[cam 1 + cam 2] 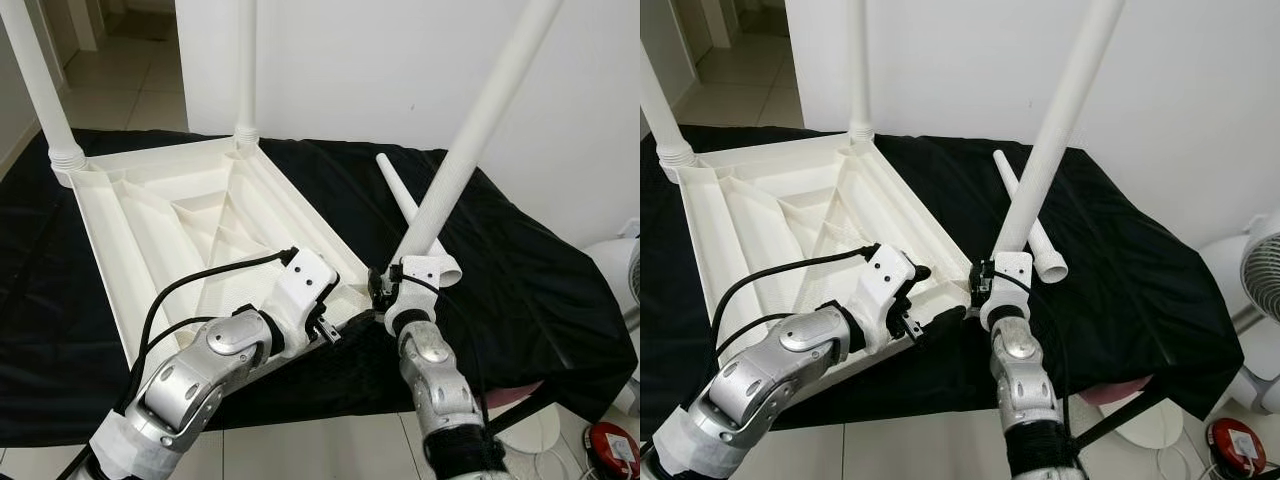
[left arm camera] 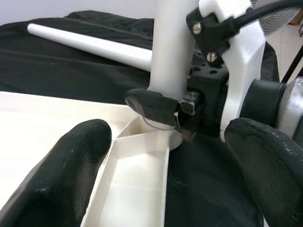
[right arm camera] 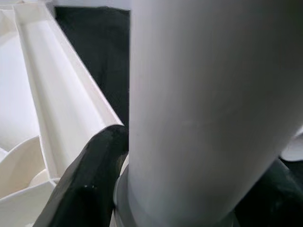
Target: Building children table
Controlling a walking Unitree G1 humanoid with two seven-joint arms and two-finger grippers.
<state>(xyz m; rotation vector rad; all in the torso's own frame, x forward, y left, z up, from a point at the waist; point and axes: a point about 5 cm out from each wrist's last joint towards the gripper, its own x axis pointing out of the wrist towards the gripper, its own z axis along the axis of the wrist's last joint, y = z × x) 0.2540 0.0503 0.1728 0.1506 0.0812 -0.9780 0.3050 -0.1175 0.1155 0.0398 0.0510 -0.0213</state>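
My right pincer (image 1: 985,285) clamps one white plastic tube leg (image 1: 1050,140) at the overturned white ribbed tabletop's (image 1: 770,215) corner; left pincer (image 1: 912,325) gapes beside. Two legs stand fitted, one lies loose beyond.

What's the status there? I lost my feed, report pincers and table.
Right pincer shut on leg at tabletop near corner. Left pincer open beside it. Spare leg lying on black cloth.

We note a black cloth (image 1: 540,290) draped over the desk, a white wall (image 1: 400,60) behind, pale floor tiles (image 1: 120,90) at far left, and a white fan (image 1: 615,275) at right.
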